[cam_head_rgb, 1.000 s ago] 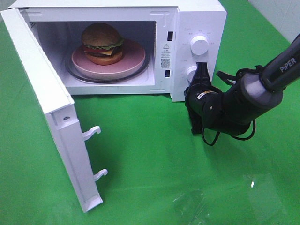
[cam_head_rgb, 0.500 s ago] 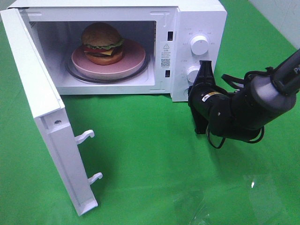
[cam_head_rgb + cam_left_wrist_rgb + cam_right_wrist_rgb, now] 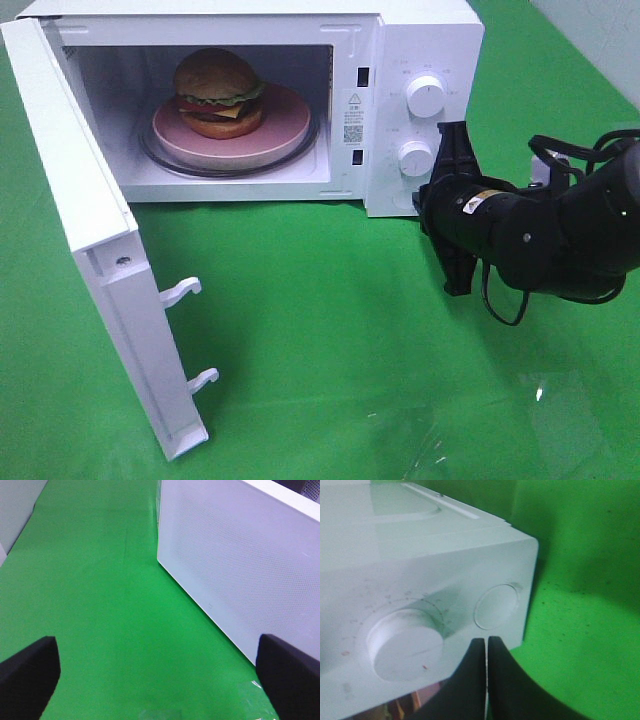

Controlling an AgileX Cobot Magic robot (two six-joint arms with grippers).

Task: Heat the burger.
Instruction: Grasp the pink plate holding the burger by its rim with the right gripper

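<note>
The burger (image 3: 218, 92) sits on a pink plate (image 3: 285, 125) inside the open white microwave (image 3: 420, 40). The microwave door (image 3: 95, 230) stands swung out to the left. My right gripper (image 3: 448, 140) is shut and empty, just right of the lower knob (image 3: 414, 157). In the right wrist view the shut gripper (image 3: 486, 642) points at the control panel between that knob (image 3: 405, 642) and a round recessed button (image 3: 496, 606). My left gripper (image 3: 160, 680) is open with nothing in it, facing the outer face of the door (image 3: 240, 565). It is out of the exterior view.
The microwave stands on a green cloth (image 3: 330, 330). An upper knob (image 3: 426, 96) sits above the lower one. Two latch hooks (image 3: 185, 290) stick out of the door's edge. A shiny clear patch (image 3: 420, 435) lies on the cloth at the front.
My right gripper has drawn back to the right, away from the control panel. The door swung slightly further open early on, then stayed still.
</note>
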